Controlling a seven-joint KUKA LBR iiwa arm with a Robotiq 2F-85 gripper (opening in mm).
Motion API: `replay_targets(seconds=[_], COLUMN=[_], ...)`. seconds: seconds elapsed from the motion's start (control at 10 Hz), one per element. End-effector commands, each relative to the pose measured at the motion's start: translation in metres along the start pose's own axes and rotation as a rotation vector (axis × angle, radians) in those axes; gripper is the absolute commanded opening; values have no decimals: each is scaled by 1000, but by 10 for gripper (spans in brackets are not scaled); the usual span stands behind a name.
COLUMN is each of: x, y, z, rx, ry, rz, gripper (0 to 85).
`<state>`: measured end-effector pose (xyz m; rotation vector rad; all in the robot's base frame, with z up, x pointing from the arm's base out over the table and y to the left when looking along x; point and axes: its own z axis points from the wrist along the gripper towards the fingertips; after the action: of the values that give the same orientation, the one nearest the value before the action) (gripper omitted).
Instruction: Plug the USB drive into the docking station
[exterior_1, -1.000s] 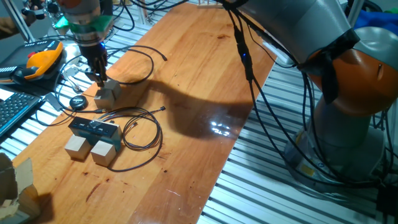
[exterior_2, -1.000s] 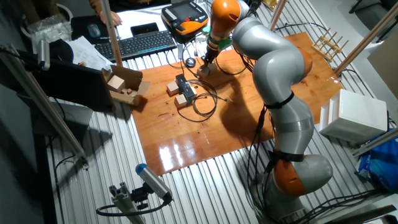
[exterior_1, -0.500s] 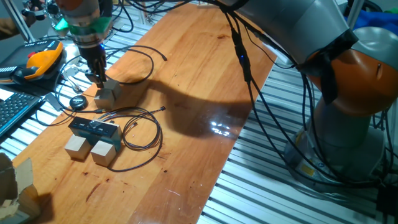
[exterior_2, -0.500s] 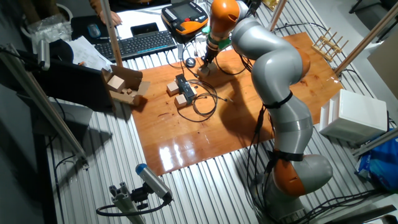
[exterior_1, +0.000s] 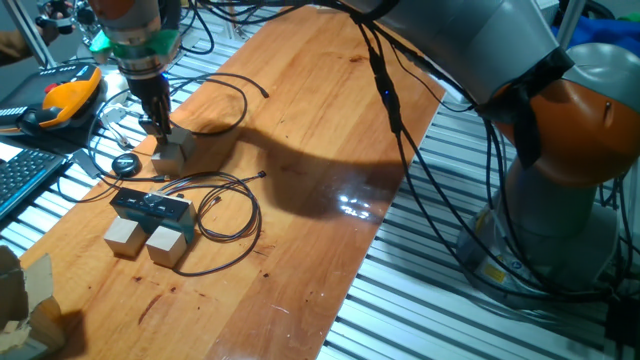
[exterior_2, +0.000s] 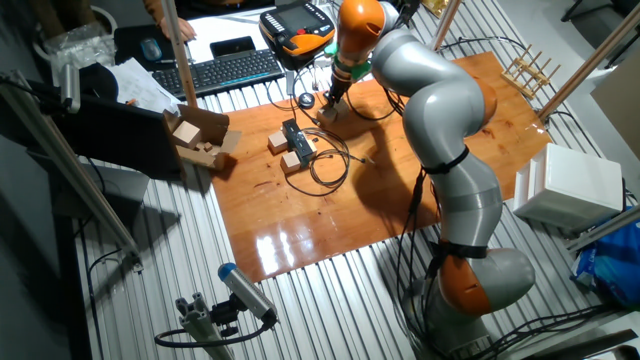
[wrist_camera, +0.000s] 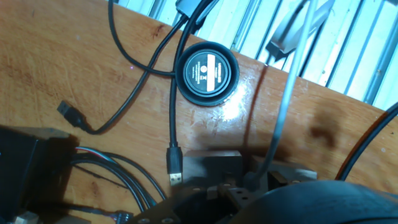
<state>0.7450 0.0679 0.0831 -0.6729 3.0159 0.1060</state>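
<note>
The gripper (exterior_1: 158, 127) has barely moved, poised over a wooden block (exterior_1: 175, 151) beside the docking station (exterior_1: 150, 207), its grip unreadable, the plugging-in not begun.

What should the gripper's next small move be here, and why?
Probably close on whatever sits atop the wooden cube and lift straight up. The gripper is down at that cube's top, apart from the docking station, which lies nearer the camera with two more cubes in front of it. No view shows the USB drive or how the jaws stand, so confirm the grasp first.
</note>
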Motion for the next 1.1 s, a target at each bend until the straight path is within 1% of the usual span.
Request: replay_targets(seconds=[0.0,0.4,0.5,0.6,1.0], x=[0,-1,-1,0,-1], y=[0,1,0,0,1], z=[0,1,1,1,4], rx=[-1,-9,-8,-11,-8], ry=[1,14,19,25,23], rz=[-2,-7,-7,-7,-7], gripper=[340,340,170,170,170])
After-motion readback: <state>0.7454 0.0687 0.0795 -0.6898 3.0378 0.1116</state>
